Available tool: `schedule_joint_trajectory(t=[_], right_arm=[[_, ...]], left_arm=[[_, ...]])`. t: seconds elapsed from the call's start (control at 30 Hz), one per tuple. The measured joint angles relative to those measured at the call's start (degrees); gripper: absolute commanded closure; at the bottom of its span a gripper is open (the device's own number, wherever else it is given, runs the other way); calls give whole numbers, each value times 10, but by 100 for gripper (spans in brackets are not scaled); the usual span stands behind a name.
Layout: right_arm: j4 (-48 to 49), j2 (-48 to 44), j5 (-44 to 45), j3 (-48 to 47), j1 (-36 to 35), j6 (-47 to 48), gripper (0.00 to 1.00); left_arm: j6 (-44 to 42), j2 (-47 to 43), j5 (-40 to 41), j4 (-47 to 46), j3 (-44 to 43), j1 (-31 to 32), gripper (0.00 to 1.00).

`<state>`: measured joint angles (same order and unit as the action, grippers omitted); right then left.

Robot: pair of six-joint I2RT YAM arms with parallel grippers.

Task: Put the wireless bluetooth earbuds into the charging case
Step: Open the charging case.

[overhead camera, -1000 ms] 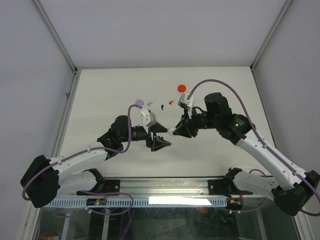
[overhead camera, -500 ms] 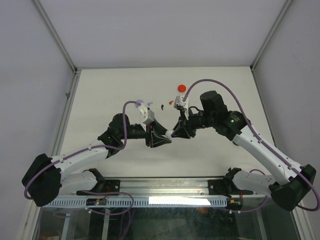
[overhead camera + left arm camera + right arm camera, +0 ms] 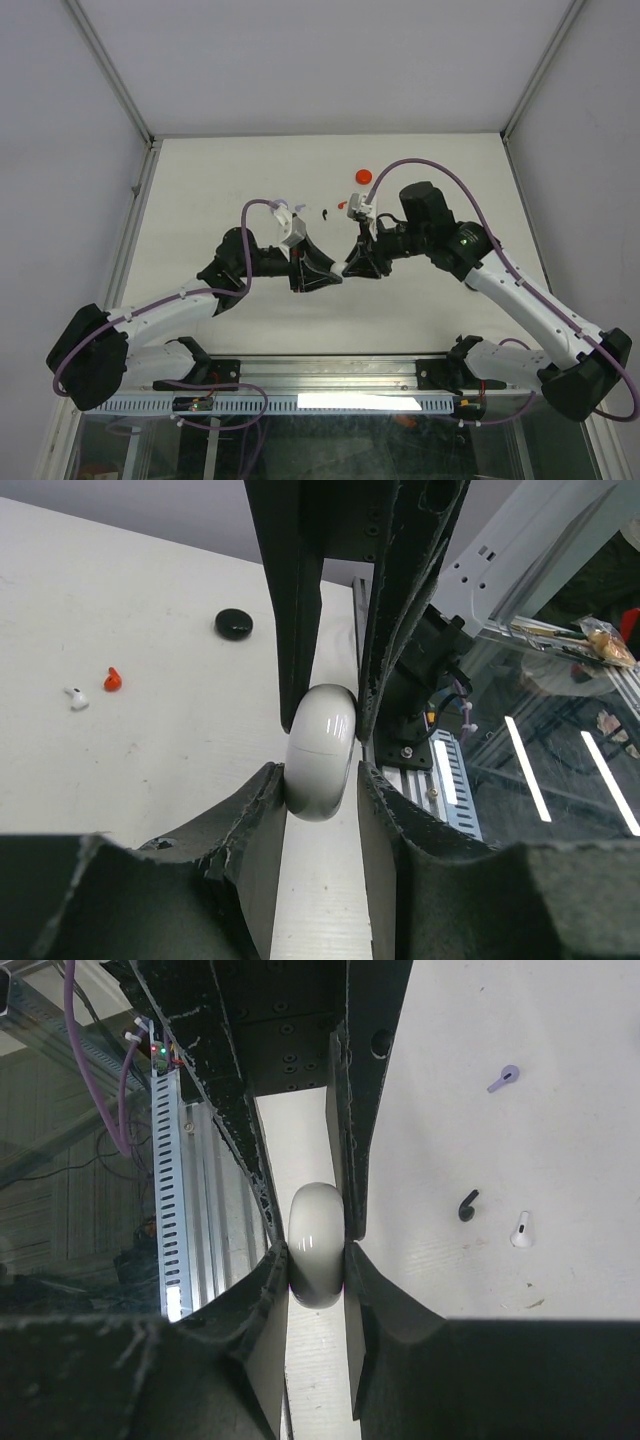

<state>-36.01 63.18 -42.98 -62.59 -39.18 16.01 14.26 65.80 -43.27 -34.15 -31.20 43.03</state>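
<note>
A white round charging case (image 3: pixel 317 1245) is held on edge above the table (image 3: pixel 200 190), clamped between my right gripper's (image 3: pixel 317 1252) two fingers. My left gripper (image 3: pixel 322 777) faces it from the other side and straddles the same case (image 3: pixel 321 750). Its left finger touches the case and a thin gap shows at its right finger. In the top view both grippers meet at the table's middle (image 3: pixel 341 270). Loose earbuds lie on the table: lilac (image 3: pixel 503 1078), black (image 3: pixel 467 1206), white (image 3: pixel 520 1229) and red (image 3: pixel 111 680).
A red round case (image 3: pixel 364 176) lies at the back of the table. A black round case (image 3: pixel 233 625) lies beyond the grippers in the left wrist view. The metal rail (image 3: pixel 330 375) runs along the near edge. Purple cables loop over both arms.
My left gripper has partly closed around the case held by my right gripper, and its fingers now straddle it. The right gripper has barely moved.
</note>
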Motion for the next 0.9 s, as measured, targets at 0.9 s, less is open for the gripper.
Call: schedule_joint_trajectory(t=[0.9], right_arm=[[-108, 72, -17, -70, -1, 45, 100]], left_arm=[[4, 45, -59, -11, -4, -4, 69]])
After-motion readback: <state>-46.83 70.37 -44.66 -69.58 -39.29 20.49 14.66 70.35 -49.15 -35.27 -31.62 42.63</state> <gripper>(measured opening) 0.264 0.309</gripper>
